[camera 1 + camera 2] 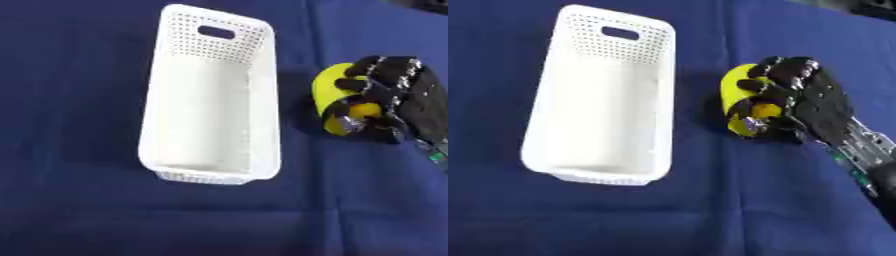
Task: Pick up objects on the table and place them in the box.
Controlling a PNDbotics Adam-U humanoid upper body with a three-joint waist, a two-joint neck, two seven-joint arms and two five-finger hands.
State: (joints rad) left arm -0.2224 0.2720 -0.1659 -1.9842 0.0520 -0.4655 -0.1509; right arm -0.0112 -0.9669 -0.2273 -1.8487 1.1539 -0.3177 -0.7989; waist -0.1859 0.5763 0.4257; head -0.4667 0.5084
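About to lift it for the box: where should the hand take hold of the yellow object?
Around its rounded body, coming from the right side, as the right hand already does: fingers curl over the yellow object, thumb below. Its left flank faces the white box, leaving less room there.

The box [213, 97] lies left of the object [737, 97] on the table [70, 210].

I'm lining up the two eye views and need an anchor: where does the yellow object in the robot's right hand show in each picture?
Left eye view: the yellow object sits right of centre, in the upper half, with the right hand curled round it.
Right eye view: the same object lies nearer the picture's centre, again in the upper half.
Shared landmark: the white perforated box lies just to its left in both.
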